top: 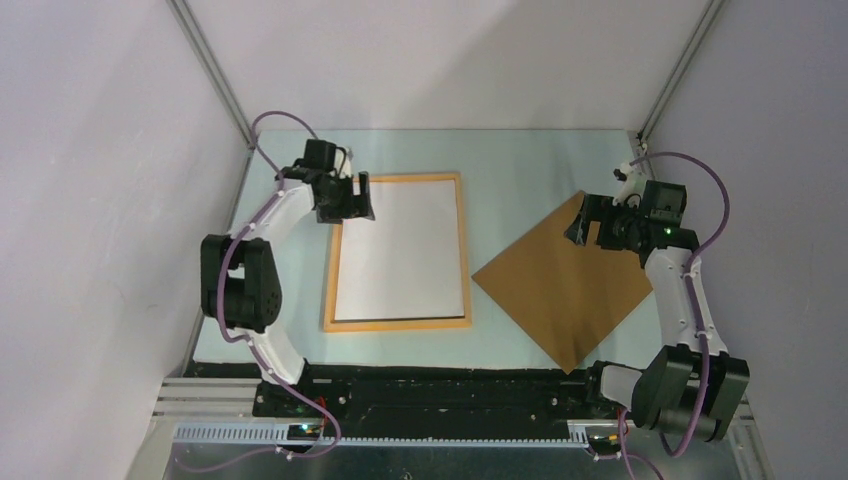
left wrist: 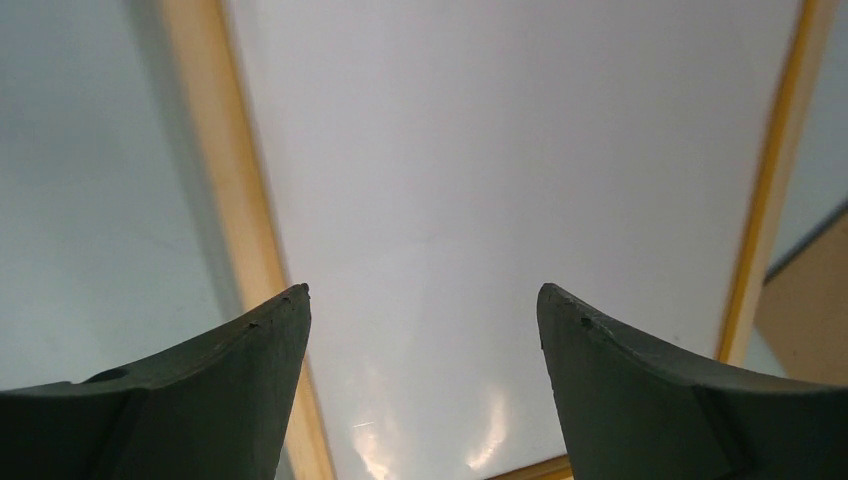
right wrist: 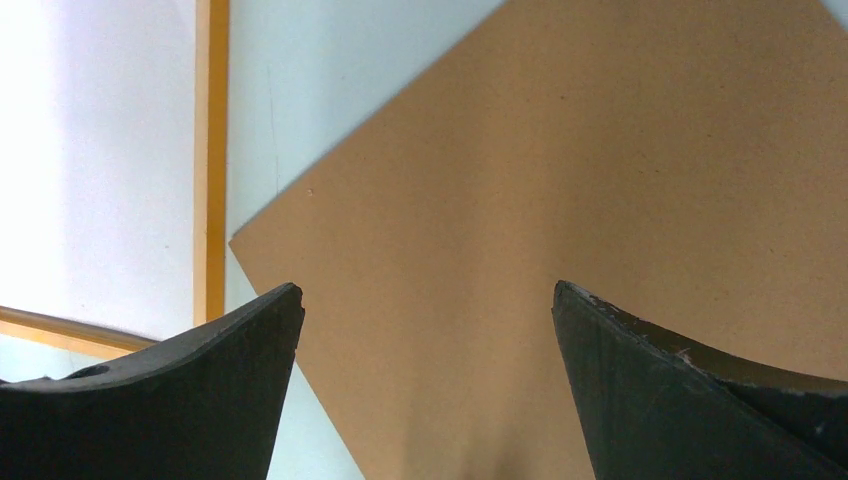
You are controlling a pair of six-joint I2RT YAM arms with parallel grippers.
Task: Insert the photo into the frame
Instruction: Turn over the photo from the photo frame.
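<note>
The light-orange frame (top: pixel 397 324) lies flat on the table left of centre. Inside it lies the photo (top: pixel 405 250), which fills the opening and shows only a plain white glossy face. My left gripper (top: pixel 360 205) hovers over the frame's far left corner. It is open with nothing between its fingers. In the left wrist view the left gripper (left wrist: pixel 424 292) spans the photo (left wrist: pixel 500 150), with the frame's rail (left wrist: pixel 225 180) by the left finger. My right gripper (top: pixel 580 225) is open and empty over the far corner of the brown backing board (top: pixel 565 285).
The brown backing board (right wrist: pixel 600 150) lies turned like a diamond to the right of the frame (right wrist: pixel 211 150), a strip of pale table between them. My right gripper (right wrist: pixel 428 288) is above it. Grey walls close in the table on the left, right and far sides.
</note>
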